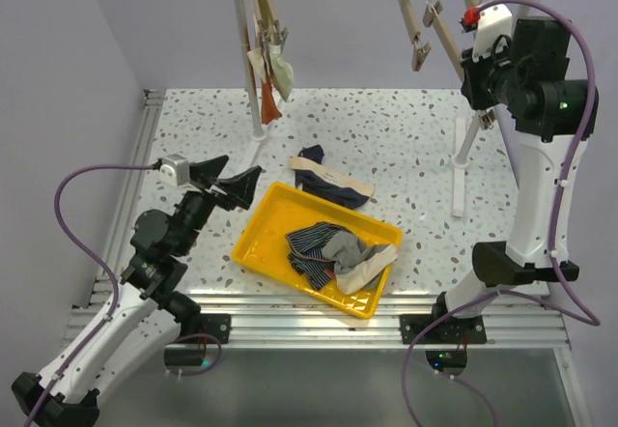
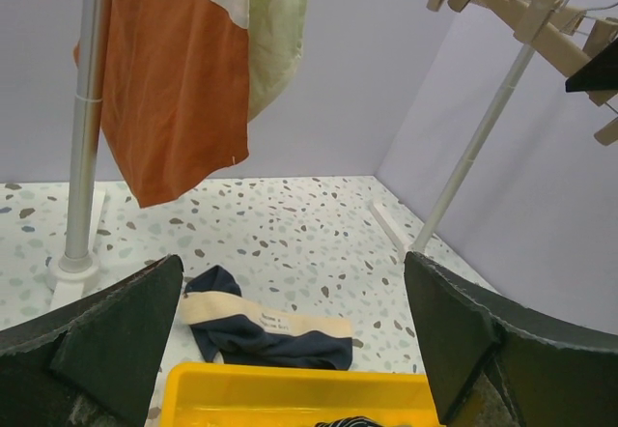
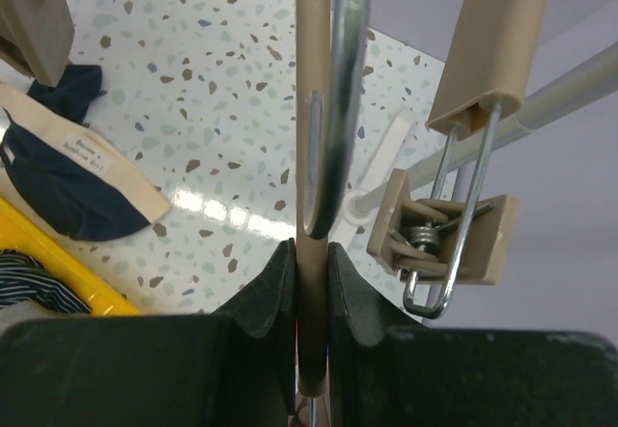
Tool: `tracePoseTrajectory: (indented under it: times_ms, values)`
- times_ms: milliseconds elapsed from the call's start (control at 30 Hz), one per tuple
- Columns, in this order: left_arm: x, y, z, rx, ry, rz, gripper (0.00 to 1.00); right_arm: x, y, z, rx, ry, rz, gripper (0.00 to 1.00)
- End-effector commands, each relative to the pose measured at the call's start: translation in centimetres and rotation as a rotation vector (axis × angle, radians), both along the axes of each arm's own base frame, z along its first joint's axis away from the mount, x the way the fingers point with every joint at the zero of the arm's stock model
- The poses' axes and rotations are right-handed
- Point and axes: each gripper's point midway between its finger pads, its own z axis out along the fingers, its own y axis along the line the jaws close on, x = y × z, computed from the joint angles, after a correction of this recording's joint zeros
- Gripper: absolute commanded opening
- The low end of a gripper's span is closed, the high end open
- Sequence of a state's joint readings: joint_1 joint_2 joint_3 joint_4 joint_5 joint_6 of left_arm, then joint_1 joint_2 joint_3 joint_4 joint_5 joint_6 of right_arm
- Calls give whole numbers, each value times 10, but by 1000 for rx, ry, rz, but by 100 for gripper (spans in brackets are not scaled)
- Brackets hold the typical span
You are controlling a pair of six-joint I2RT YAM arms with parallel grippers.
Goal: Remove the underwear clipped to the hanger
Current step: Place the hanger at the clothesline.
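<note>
Orange-red underwear (image 1: 267, 99) and pale cream-green underwear (image 1: 280, 71) hang clipped to a wooden hanger (image 1: 263, 7) at the rack's left end; in the left wrist view the orange-red (image 2: 179, 89) and cream-green (image 2: 280, 31) pieces hang ahead. A navy pair with a cream waistband (image 1: 330, 182) (image 2: 261, 330) (image 3: 68, 185) lies on the table. Navy striped (image 1: 314, 243) and grey-white (image 1: 362, 258) pairs lie in the yellow tray (image 1: 259, 239). My left gripper (image 1: 232, 181) (image 2: 294, 340) is open over the tray's left corner. My right gripper (image 1: 471, 63) (image 3: 312, 253) is shut on a bare wooden hanger (image 1: 446, 39) (image 3: 312, 156) at the right end.
The rack's white post (image 1: 246, 60) (image 2: 87, 128) stands at the back left and its slanted leg (image 1: 465, 152) (image 2: 483, 147) at the right. Another bare hanger (image 1: 410, 21) hangs beside the held one. A spring clip (image 3: 449, 243) sits right of my right fingers.
</note>
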State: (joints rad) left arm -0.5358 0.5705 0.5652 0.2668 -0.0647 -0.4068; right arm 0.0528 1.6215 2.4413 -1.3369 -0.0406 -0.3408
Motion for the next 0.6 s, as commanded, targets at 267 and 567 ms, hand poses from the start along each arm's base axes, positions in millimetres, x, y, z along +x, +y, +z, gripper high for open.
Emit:
tracePoseTrajectory:
  times_ms: [267, 567]
  values:
    - [-3, 18, 22, -30, -52, 71, 100, 6, 15, 12, 131, -16, -8, 0]
    - [-5, 21, 23, -42, -56, 82, 100, 33, 17, 25, 225, -90, -82, 0]
